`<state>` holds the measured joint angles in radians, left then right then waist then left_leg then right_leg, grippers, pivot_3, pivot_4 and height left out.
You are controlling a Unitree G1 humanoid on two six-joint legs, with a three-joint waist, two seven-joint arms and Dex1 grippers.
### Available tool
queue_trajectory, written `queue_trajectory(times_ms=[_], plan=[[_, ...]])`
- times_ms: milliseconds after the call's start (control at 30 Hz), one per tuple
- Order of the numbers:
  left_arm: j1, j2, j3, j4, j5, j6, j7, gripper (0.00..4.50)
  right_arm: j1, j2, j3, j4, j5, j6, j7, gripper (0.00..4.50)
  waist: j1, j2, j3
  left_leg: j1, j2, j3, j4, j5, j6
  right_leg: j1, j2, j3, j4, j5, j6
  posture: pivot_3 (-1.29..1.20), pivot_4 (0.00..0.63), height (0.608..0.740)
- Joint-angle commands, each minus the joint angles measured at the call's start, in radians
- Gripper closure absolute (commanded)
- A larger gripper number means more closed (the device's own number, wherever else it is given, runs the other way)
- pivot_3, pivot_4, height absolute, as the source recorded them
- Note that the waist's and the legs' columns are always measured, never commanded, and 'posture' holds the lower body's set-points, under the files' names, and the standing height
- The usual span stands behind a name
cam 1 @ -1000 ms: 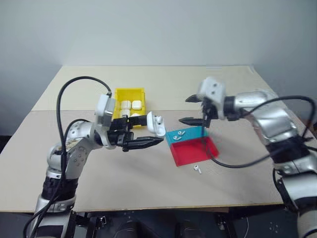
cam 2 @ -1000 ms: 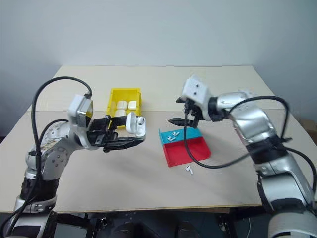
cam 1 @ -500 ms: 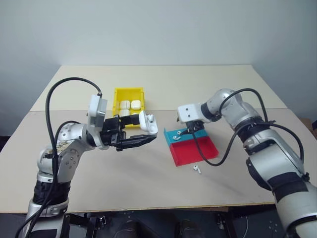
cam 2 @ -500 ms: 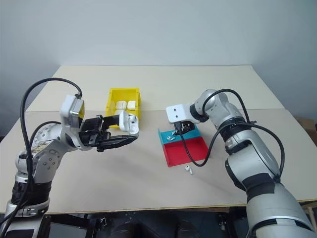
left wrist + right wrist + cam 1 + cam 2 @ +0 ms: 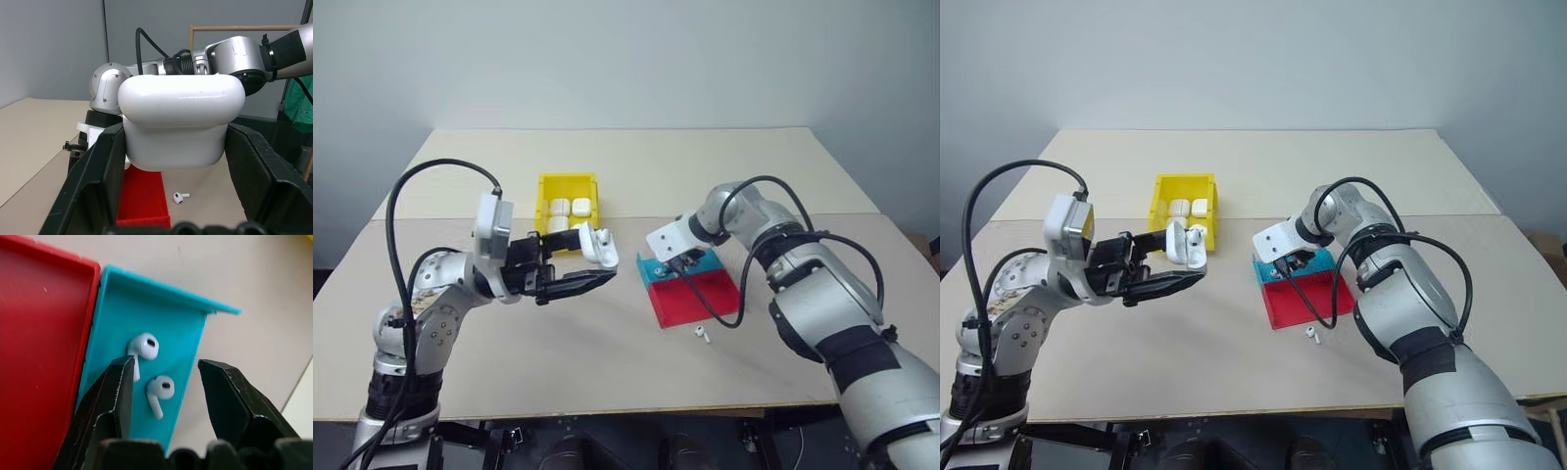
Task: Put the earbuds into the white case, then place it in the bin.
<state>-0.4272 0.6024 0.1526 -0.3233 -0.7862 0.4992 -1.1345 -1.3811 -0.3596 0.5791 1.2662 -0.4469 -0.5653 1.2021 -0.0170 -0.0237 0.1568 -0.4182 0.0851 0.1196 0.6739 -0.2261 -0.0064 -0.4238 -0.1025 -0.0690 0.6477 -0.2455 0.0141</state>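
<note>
Now right hand (image 5: 164, 377) over earbuds (image 5: 159, 389)

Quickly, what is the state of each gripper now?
Left gripper: shut on the white case.
Right gripper: open, holding nothing, over the earbuds.

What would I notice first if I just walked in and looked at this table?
Probably the left pincer holding an open white case up in the air over the middle of the table. Next, the right pincer dipping open over two tiny earbuds in the teal end of a teal-and-red tray. Behind sits a bright yellow bin with more white cases.
</note>
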Motion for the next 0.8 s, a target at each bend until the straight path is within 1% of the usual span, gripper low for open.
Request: queue_trajectory(times_ms=[33,533,567,600,700,733,800], plan=[[0.002,0.014,0.024,-0.042,-0.022,-0.012,0.015,1.72,-0.023,0.007,-0.017,0.003,-0.008,-0.008,0.005,1.98,0.001,0.000,0.000,0.000,0.000,0.000,0.000,0.000,0.000,0.000,0.000,0.000,0.000,0.000,0.000,0.00,0.150,0.740],[0.051,0.024,0.056,-0.090,-0.028,-0.022,0.050,1.72,-0.007,0.044,-0.008,0.041,-0.085,0.035,-0.015,1.98,0.000,0.000,0.000,0.000,0.000,0.000,0.000,0.000,-0.001,0.000,0.000,0.000,0.000,0.000,0.000,0.00,0.150,0.740],[0.052,0.025,0.058,-0.092,-0.029,-0.022,0.052,1.72,-0.007,0.045,-0.009,0.041,-0.085,0.034,-0.008,2.37,0.000,0.000,0.000,0.000,0.000,0.000,0.000,0.000,-0.001,0.000,0.000,0.000,0.000,0.000,0.000,0.00,0.150,0.740],[0.053,0.026,0.059,-0.094,-0.030,-0.022,0.054,1.72,-0.007,0.046,-0.010,0.041,-0.086,0.035,0.000,2.60,0.000,0.000,0.000,0.001,0.000,0.000,0.000,0.000,-0.001,0.000,0.000,0.000,0.000,0.000,0.000,0.00,0.150,0.740],[0.056,0.029,0.060,-0.098,-0.033,-0.023,0.057,1.72,-0.004,0.050,-0.012,0.042,-0.086,0.037,0.010,3.59,-0.001,0.000,0.000,0.001,0.000,0.000,-0.001,0.000,-0.001,0.000,0.000,0.000,0.000,0.000,0.000,0.00,0.150,0.740],[0.057,0.030,0.060,-0.099,-0.034,-0.023,0.058,1.72,-0.002,0.052,-0.012,0.042,-0.087,0.040,0.009,3.83,-0.001,0.000,0.000,0.001,0.000,0.000,-0.001,0.000,-0.001,0.001,0.000,0.000,0.000,0.000,0.000,0.00,0.150,0.740],[0.059,0.031,0.061,-0.099,-0.035,-0.024,0.058,1.72,0.000,0.054,-0.013,0.042,-0.086,0.043,0.009,3.86,-0.001,0.000,0.000,0.001,0.000,0.000,-0.001,0.000,-0.001,0.001,0.000,0.000,0.000,0.000,0.000,0.00,0.150,0.740]])
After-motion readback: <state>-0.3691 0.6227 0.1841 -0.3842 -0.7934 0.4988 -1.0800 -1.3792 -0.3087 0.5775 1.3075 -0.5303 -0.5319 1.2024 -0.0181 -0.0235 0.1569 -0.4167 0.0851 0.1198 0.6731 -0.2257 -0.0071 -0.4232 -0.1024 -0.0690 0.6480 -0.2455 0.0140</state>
